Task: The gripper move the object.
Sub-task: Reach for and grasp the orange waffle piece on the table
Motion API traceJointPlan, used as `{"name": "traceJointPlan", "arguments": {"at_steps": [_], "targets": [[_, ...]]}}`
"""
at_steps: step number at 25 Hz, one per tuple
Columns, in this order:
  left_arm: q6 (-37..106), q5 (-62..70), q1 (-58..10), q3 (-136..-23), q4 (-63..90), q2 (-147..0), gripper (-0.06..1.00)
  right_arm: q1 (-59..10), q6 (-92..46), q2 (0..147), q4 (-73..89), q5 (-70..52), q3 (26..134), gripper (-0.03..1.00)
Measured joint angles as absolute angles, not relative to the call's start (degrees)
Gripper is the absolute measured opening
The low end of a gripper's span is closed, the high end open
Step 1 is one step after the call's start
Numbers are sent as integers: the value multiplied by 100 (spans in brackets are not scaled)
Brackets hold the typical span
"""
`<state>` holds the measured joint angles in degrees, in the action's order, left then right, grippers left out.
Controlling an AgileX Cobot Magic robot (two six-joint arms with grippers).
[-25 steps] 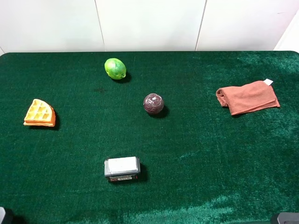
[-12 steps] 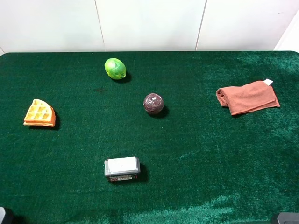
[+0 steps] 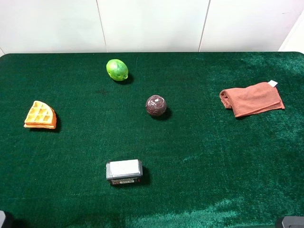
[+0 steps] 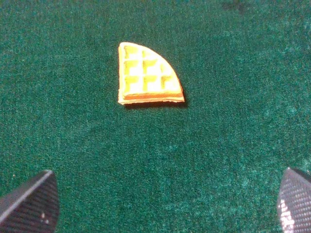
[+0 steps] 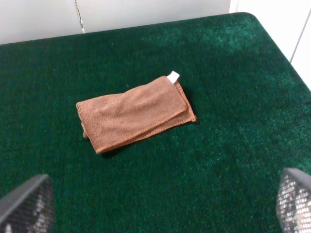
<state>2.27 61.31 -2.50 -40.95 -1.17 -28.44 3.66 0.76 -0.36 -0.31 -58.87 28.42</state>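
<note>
at the far left of the green felt table (image 3: 213, 156) we see the waffle wedge (image 3: 40, 115). it lies flat with its yellow grid up and an orange side showing, well apart from everything else. the left gripper (image 4: 165, 201) hangs over the felt near it. in the left wrist view we see only its two black fingers (image 4: 29, 204), one at each lower corner. they are spread wide with bare felt between them, and they hold nothing. the wedge lies ahead of the gap, not between the fingers.

moving right, a green lime (image 3: 117, 70) sits toward the back of the table. a small grey box with a white top (image 3: 124, 171) sits toward the front, almost in line with it. a dark maroon ball (image 3: 156, 105) rests near the middle.

at the right lies a folded brown cloth (image 3: 251, 99) with a small white tag at one corner. the right gripper (image 5: 160, 201) is also spread wide and empty, with the cloth ahead of it and apart from it. in the high view only dark slivers show at the two bottom corners. we think they may be parts of the arms, but too little shows to be sure.
</note>
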Motion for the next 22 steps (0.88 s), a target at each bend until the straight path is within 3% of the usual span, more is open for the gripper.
{"name": "traceJointPlan", "arguments": {"at_steps": [22], "targets": [[-322,5621,-250,-4485,-353,-5387,90,366,76,-36,-31,-5887,2842,70]]}}
